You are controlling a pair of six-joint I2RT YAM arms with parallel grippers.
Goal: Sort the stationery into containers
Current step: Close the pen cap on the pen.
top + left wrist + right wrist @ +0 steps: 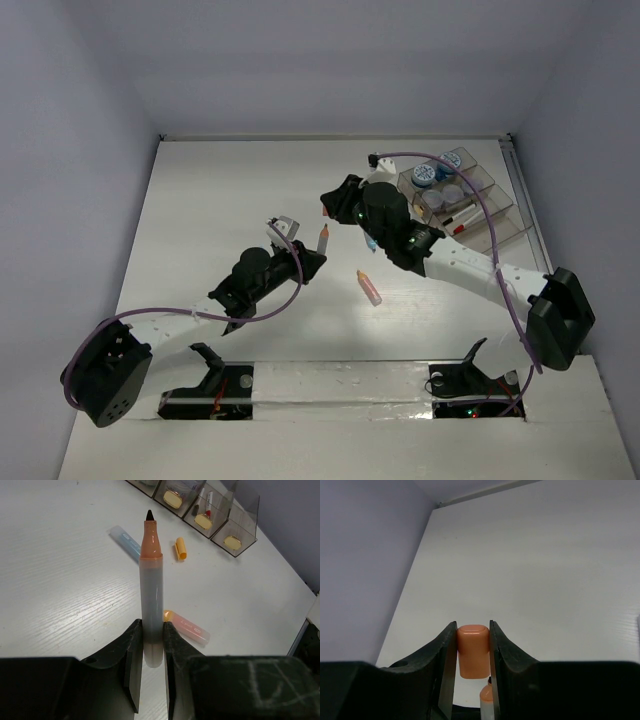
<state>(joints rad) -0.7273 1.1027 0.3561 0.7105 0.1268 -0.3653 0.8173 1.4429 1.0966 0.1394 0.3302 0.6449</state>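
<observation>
My left gripper (151,630) is shut on a marker (151,595) with a grey barrel, an orange neck and a bare black tip. In the top view this gripper (308,260) holds the marker (323,238) upright at mid-table. My right gripper (472,626) is shut on an orange cap (473,651), just above the marker's tip (487,696). In the top view the right gripper (335,205) is right beside the marker. The smoky organiser tray (490,205) stands at the right with blue-lidded jars (425,175) and a pen inside.
A pink stick (369,287) lies on the table between the arms and also shows in the left wrist view (187,626). A light-blue stick (125,541) and a short yellow-orange cap (180,548) lie beyond the marker, short of the tray (235,525).
</observation>
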